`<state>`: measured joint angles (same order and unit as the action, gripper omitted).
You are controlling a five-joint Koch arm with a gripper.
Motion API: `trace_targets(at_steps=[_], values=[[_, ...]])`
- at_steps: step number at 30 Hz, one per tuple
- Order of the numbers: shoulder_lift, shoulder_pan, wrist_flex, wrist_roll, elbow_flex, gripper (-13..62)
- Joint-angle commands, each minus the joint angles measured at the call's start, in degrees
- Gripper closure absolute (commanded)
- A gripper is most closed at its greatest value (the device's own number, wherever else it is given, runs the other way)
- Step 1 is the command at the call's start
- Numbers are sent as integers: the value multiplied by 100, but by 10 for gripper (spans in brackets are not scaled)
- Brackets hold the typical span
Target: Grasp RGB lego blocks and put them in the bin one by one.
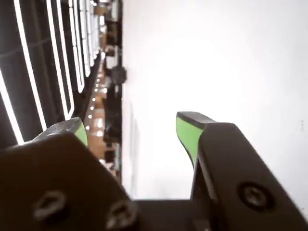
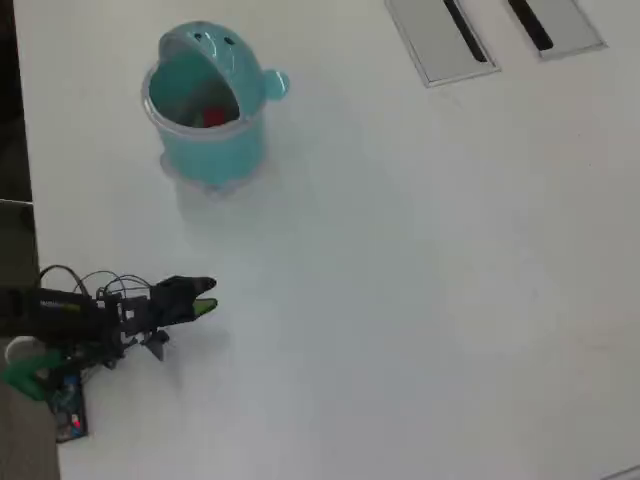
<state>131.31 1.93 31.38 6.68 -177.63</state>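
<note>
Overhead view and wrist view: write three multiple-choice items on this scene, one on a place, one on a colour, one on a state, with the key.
1. Where in the overhead view does the teal plastic cup-shaped bin with the flip lid stand?
A. upper left
B. lower right
C. centre

2. What colour is the small block seen inside the bin?
A. blue
B. red
C. white

3. How does the arm's black tool with green pads stand in the wrist view?
A. shut on a block
B. open and holding nothing
C. hidden

Key: 1 A, the bin sits near the top left of the white table. 2 B, a red patch shows through the open mouth. 3 B, a clear gap lies between the two green-padded jaws with nothing in it.
</note>
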Motion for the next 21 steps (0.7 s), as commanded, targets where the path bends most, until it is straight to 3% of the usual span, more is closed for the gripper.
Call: trace_targets(at_steps=[1,21], values=[[378,-9,-97,62,-404,149],[325,-141,-1740,-18,-404,152]])
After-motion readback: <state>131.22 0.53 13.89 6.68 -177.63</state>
